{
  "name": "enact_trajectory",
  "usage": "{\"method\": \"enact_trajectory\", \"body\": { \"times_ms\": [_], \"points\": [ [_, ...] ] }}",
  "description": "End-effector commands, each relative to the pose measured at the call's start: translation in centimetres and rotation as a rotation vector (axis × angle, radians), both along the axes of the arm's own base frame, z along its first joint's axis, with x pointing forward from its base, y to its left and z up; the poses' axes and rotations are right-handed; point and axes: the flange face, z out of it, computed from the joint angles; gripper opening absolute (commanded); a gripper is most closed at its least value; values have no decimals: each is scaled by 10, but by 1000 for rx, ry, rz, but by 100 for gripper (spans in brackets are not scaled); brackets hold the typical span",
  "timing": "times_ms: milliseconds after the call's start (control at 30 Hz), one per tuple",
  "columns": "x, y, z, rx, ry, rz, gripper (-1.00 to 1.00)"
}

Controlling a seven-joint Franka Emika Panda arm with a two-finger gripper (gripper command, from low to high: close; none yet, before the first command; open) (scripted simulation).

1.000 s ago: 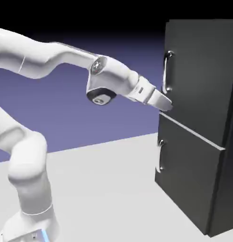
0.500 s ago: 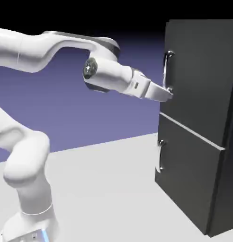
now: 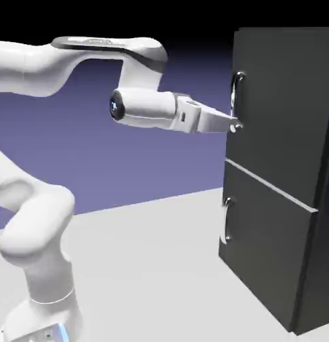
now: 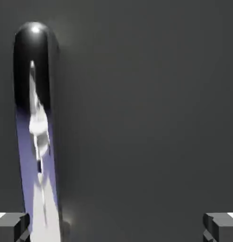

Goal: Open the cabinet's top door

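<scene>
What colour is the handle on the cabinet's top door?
Shiny silver handle, mirror-like; it shows best in the hand view, against the dark grey top door.

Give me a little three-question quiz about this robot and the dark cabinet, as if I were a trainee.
1. True or false: the top door is shut.
2. The gripper is: A) open B) clamped on the lower handle.
3. In the hand view, the top handle lies near which fingertip?

Key: 1 true. 2 A. 3 the left one.
</scene>
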Motion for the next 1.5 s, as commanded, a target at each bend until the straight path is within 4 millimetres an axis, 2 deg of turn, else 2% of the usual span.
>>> {"method": "enact_trajectory", "body": {
  "times_ms": [0, 400, 533, 567, 600, 633, 833, 967, 1467],
  "points": [
    [0, 4, 0, -2, -12, -3, 0],
    [10, 48, 1, -21, -136, -40, 0],
    [57, 46, 1, -22, -136, -40, 0],
    [60, 45, 1, -21, -136, -40, 0],
    [60, 45, 1, -21, -136, -40, -100],
    [60, 45, 1, -21, -136, -40, -100],
    [43, 38, 1, -17, -136, 15, -100],
    [26, 29, 1, -13, -137, 75, -100],
    [-44, -25, 1, 5, -138, 341, -100]
  ]
}}
